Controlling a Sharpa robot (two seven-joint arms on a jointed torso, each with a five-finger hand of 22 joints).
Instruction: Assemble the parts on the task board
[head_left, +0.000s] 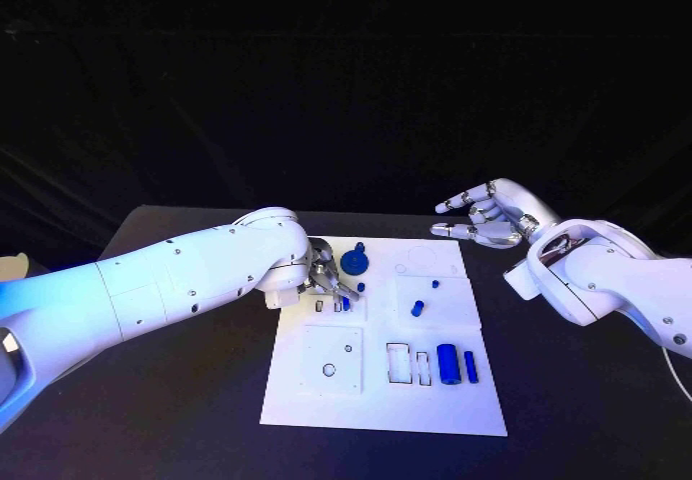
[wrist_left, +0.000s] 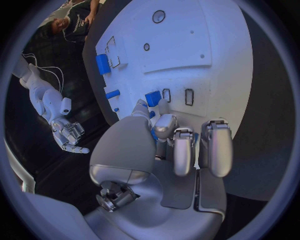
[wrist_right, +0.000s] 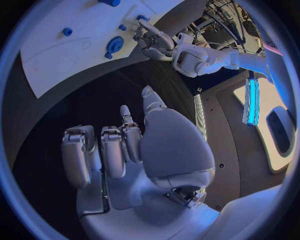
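The white task board (head_left: 382, 400) lies in the middle of the table. My left hand (head_left: 323, 277) hovers low over the board's far left part and pinches a small blue block (wrist_left: 152, 98) between thumb and a fingertip, just by two narrow slots (wrist_left: 189, 96). My right hand (head_left: 485, 217) floats above the black table beyond the board's far right corner, fingers curled, holding nothing. On the board sit a round blue gear-like part (head_left: 356, 264), two small blue pegs (head_left: 417, 309), a blue cylinder (head_left: 447, 362) and a slim blue bar (head_left: 470, 366).
The board's near left area has a square plate with a round hole (head_left: 329, 370). Rectangular recesses (head_left: 398, 362) lie left of the cylinder. Black table (head_left: 173, 400) surrounds the board on all sides.
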